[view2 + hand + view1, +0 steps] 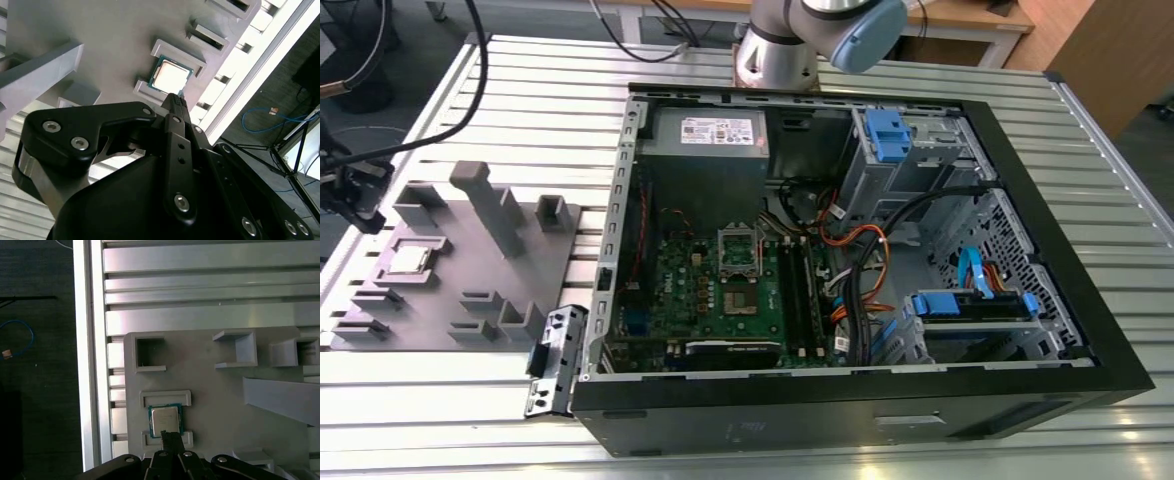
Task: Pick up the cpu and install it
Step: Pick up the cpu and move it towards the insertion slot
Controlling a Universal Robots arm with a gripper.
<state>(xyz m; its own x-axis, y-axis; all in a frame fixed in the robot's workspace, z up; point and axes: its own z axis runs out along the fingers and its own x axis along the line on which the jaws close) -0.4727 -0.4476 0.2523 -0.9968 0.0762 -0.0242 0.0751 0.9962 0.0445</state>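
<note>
In the exterior view the cpu [411, 258] lies flat in a walled pocket of the grey fixture plate [470, 272], which keeps it square. In the second wrist view the gripper [175, 99] hangs near it, apparently closed up, gripping nothing; the first wrist view agrees

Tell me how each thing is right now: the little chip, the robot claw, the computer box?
cpu: lying flat in its grey holder, not lifted.
gripper: close to the cpu, not holding it.
grey holder: flat on the table.
computer case: lying on its side, open.
board socket: looks empty.
</note>
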